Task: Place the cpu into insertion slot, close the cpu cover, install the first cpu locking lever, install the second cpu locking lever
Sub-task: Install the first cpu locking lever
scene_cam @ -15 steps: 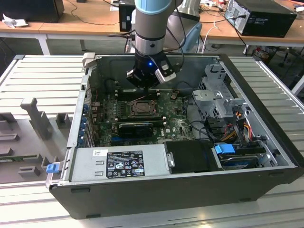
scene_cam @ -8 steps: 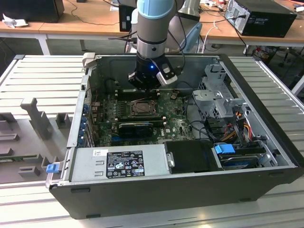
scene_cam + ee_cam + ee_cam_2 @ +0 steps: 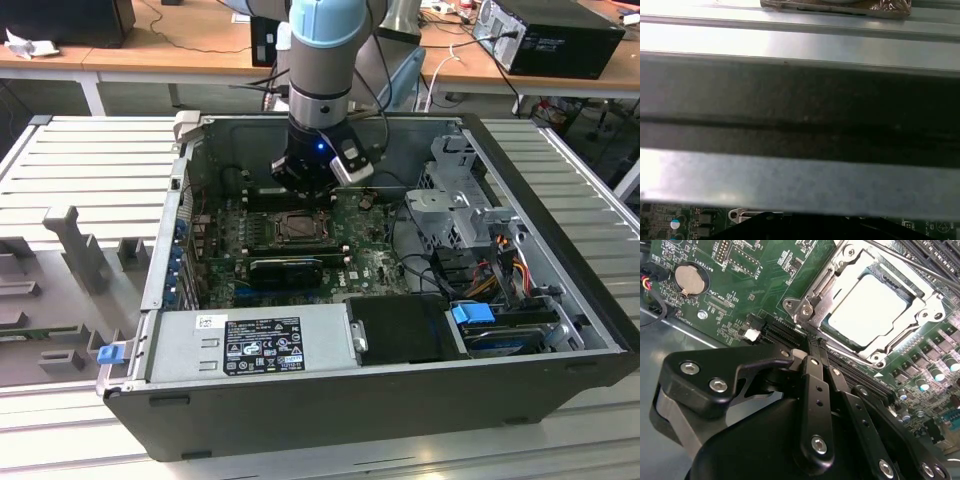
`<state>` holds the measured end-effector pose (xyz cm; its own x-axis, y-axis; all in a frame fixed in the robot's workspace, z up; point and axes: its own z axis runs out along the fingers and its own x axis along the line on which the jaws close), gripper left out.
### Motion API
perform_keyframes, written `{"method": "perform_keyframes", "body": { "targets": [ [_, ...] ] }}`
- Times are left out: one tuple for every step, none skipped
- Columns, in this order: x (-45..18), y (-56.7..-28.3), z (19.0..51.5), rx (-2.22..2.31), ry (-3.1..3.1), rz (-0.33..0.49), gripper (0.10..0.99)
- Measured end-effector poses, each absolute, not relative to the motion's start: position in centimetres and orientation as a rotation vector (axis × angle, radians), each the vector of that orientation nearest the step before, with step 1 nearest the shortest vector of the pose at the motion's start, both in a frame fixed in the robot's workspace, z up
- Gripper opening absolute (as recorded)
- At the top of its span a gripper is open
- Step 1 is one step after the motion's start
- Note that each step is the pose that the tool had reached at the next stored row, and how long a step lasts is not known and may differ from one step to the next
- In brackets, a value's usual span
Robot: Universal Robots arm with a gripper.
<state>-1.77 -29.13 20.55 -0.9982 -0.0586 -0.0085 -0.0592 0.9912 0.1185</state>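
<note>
The cpu [image 3: 870, 305], a square chip with a pale silvery top, lies flat in the insertion slot [image 3: 300, 228] on the green motherboard. The cpu cover [image 3: 821, 286], a metal frame with a large window, lies down over the chip's edges. A thin metal lever rod [image 3: 920, 268] runs along the socket's far side. My gripper [image 3: 816, 346] is shut with nothing between its black fingers [image 3: 812, 365], and its tips hover just off one corner of the socket. In the exterior view the gripper [image 3: 308, 188] hangs inside the open case, right behind the socket.
A coin battery [image 3: 689, 279] and a black expansion slot [image 3: 775, 332] lie beside the gripper. Memory slots [image 3: 935, 255] flank the socket. A long black card [image 3: 285, 270], the power supply [image 3: 250, 340], a drive cage [image 3: 460, 200] and the case wall [image 3: 800, 180] surround the board.
</note>
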Motion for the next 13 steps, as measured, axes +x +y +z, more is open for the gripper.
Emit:
{"method": "perform_keyframes", "body": {
  "targets": [
    [-1.77,-29.13,20.51,-0.092,3.130,0.183,0.106],
    [-1.77,-29.13,20.48,-0.092,3.130,0.182,0.106],
    [-1.77,-29.13,20.46,-0.092,3.130,0.180,0.106],
    [-1.77,-29.13,20.43,-0.092,3.130,0.177,0.106],
    [-1.77,-29.13,20.41,-0.092,3.131,0.175,0.106],
    [-1.78,-29.13,20.39,-0.092,3.131,0.173,0.106],
    [-1.78,-29.13,20.36,-0.092,3.131,0.170,0.106],
    [-1.78,-29.13,20.30,-0.092,3.131,0.166,0.106],
    [-1.78,-29.13,20.27,-0.092,3.132,0.162,0.106],
    [-1.77,-29.13,20.27,-0.093,3.132,0.161,0.106],
    [-1.77,-29.13,20.26,-0.092,3.132,0.161,0.106],
    [-1.77,-29.13,20.26,-0.092,3.131,0.161,0.106],
    [-1.77,-29.12,20.25,-0.092,3.131,0.160,0.106]
  ]
}}
